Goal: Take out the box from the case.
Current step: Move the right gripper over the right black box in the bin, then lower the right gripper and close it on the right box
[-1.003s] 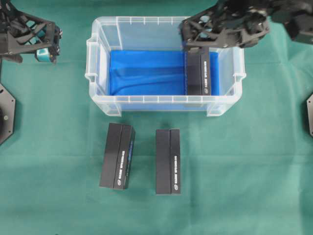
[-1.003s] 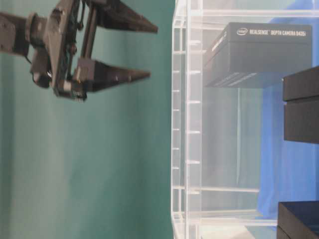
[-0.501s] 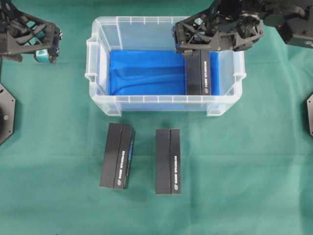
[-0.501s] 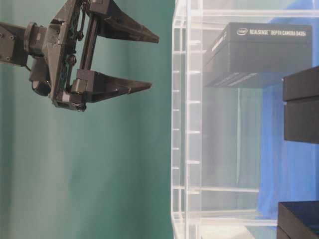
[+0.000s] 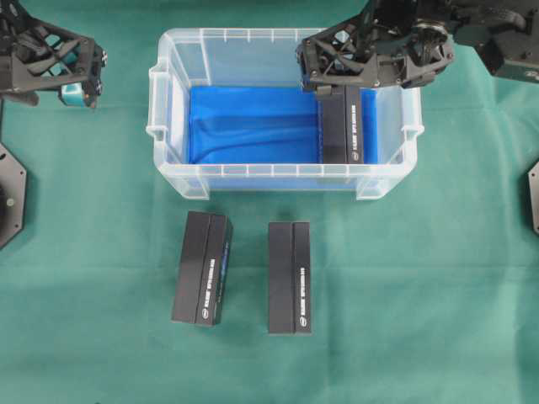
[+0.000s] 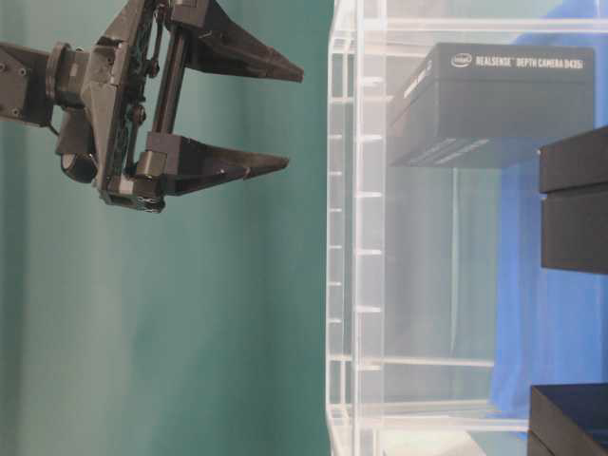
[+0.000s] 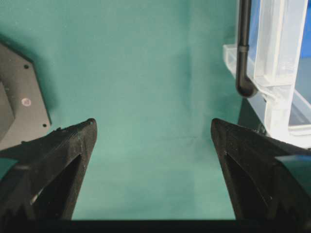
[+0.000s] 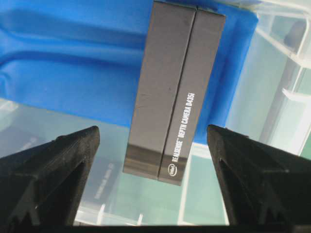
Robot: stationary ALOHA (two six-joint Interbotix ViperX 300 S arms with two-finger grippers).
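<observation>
The case (image 5: 278,178) is a clear bin with a blue lining (image 8: 73,73) on its floor. One black box (image 5: 344,130) lies at the case's right end, lengthwise front to back. My right gripper (image 5: 333,82) hovers open above the box's far end, not touching it. In the right wrist view the box (image 8: 177,87) lies below and between the spread fingers of the right gripper (image 8: 153,133). The table-level view shows the right gripper (image 6: 293,117) apart from the case wall (image 6: 347,237). My left gripper (image 7: 153,127) is open over bare green cloth, left of the case.
Two more black boxes (image 5: 202,268) (image 5: 290,278) lie on the green cloth in front of the case. Black base plates sit at the left edge (image 5: 8,198) and right edge (image 5: 533,198). The case's left handle corner (image 7: 277,58) is near the left gripper.
The right gripper shifted a little left over the box's far end, then held still. The left arm, the case and the boxes have not moved.
</observation>
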